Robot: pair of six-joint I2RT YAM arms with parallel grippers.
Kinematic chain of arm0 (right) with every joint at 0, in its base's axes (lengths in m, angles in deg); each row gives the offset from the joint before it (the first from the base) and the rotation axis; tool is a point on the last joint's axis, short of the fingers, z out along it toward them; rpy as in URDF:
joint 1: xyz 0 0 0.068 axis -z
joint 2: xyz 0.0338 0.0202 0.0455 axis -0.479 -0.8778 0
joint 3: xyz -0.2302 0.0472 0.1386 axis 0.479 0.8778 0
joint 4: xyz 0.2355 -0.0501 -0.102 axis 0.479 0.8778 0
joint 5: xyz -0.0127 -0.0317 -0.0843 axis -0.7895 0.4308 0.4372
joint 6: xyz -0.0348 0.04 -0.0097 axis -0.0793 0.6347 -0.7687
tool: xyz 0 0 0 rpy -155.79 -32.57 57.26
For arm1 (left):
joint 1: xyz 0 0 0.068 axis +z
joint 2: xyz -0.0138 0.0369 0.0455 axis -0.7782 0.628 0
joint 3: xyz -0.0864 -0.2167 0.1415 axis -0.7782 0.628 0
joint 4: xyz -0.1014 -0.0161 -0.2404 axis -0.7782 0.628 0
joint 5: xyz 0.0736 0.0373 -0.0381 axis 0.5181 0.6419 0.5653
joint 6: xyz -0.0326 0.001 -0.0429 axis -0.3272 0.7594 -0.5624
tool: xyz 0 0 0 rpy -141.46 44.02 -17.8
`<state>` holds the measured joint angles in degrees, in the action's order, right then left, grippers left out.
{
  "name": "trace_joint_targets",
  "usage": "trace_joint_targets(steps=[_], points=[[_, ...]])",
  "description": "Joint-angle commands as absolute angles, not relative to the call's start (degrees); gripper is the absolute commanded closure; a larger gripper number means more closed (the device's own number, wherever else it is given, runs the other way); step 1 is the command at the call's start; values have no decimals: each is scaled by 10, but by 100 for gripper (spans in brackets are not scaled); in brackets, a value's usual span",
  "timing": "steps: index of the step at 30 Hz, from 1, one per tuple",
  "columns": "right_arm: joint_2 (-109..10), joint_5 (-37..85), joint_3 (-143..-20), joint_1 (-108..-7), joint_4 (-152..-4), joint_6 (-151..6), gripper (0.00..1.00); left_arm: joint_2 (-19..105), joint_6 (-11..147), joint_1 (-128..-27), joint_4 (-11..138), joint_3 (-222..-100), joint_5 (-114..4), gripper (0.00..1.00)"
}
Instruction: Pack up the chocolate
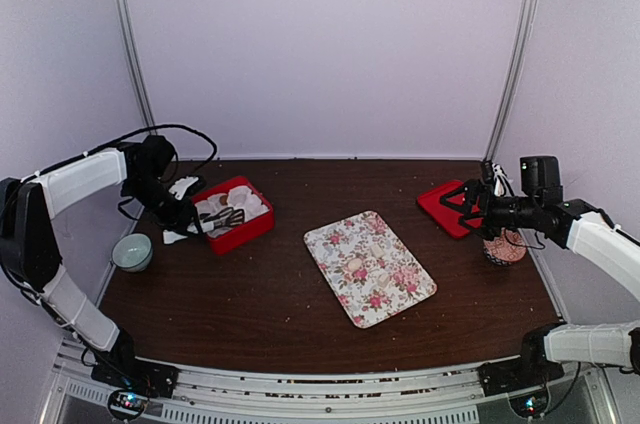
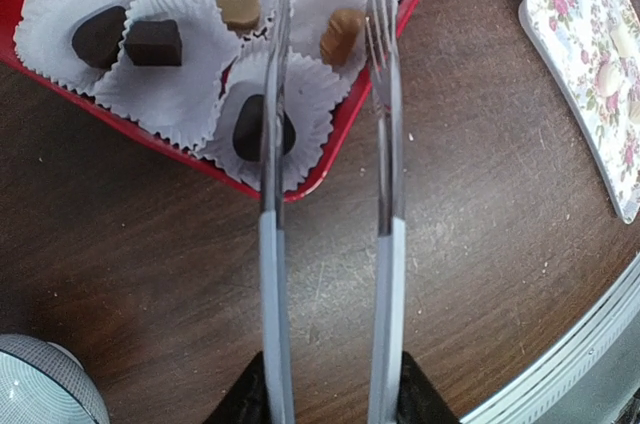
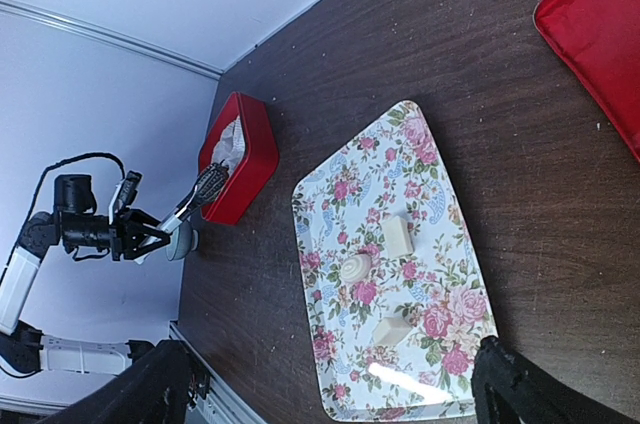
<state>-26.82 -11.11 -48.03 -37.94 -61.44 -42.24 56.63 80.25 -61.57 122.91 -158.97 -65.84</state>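
A red box [image 2: 330,159] holds white paper cups with chocolate: dark lumps [image 2: 153,42] and tan lumps [image 2: 239,4]. My left gripper [image 2: 328,394] is partly open, holding the handles of metal tongs [image 2: 272,274], seen from above at the box's near-left side [image 1: 190,212]. The tong tips stand apart over the box. One tan chocolate [image 2: 342,36] lies in its cup between them. One dark chocolate [image 2: 250,127] lies under the left blade. My right gripper [image 3: 330,394] is open and holds nothing, high over the table's right side [image 1: 455,202].
A rose-printed tray [image 1: 370,269] lies mid-table, and three pale lumps [image 3: 397,236] rest on it. A red lid [image 1: 445,206] lies at the back right beside a patterned cup [image 1: 503,247]. A grey bowl [image 1: 132,251] stands left of the box.
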Motion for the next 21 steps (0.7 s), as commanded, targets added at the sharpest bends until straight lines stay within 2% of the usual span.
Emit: trace_joint_targets(steps=[1, 13, 21], points=[[-259, -107, -488, -378, -621, -424, 0, 571, 807, -613, 1225, -1616, -664, 63], [-262, -107, -495, -378, -626, -426, 0, 521, 775, -617, 1201, -1665, -690, 64], [-270, -109, -500, -378, -625, -437, 0, 521, 788, -727, 1174, -1682, -670, 64]])
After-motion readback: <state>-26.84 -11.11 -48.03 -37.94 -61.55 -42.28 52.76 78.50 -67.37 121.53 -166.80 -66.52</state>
